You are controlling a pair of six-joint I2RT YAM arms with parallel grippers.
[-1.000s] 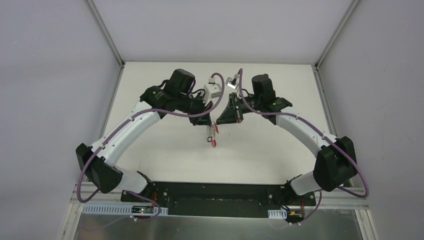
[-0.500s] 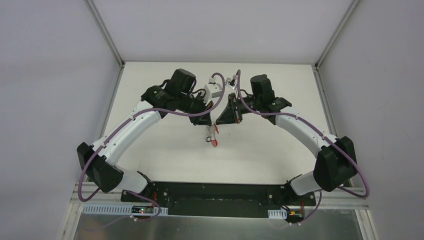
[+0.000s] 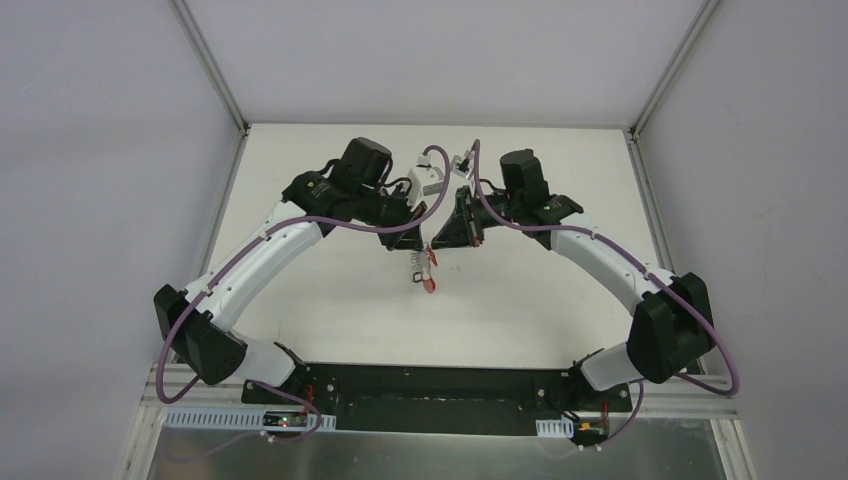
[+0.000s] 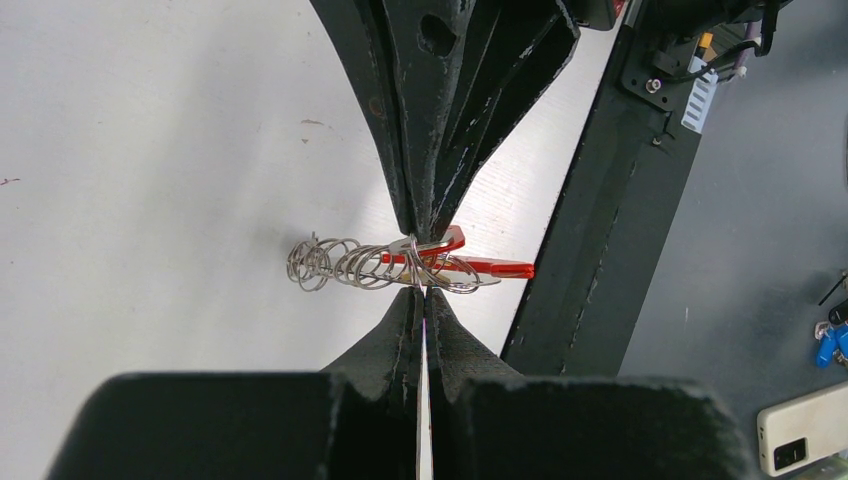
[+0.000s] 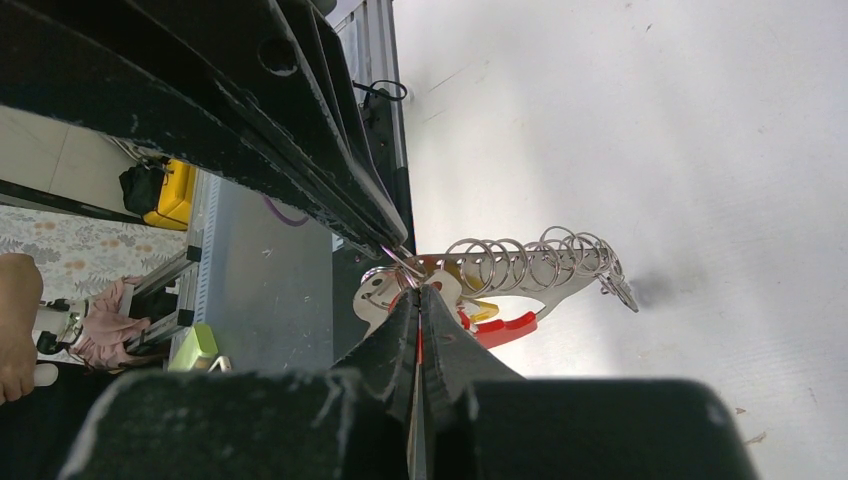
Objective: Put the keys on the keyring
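White bench [image 3: 300, 290], left gripper [image 4: 420, 295] and right gripper [image 5: 415, 295] both clenched on the keyring [image 5: 500, 262] over its middle, keys [image 5: 505, 328] dangling there, so seemingly mid-threading, can't tell if all are on.

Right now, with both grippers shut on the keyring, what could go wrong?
1. Left gripper and right gripper pinch the keyring almost tip to tip; a pull apart could slip one pinch or clash fingers.
2. The ring chain hangs free and could snag a fingertip.
3. Fingers hide which strand is gripped.
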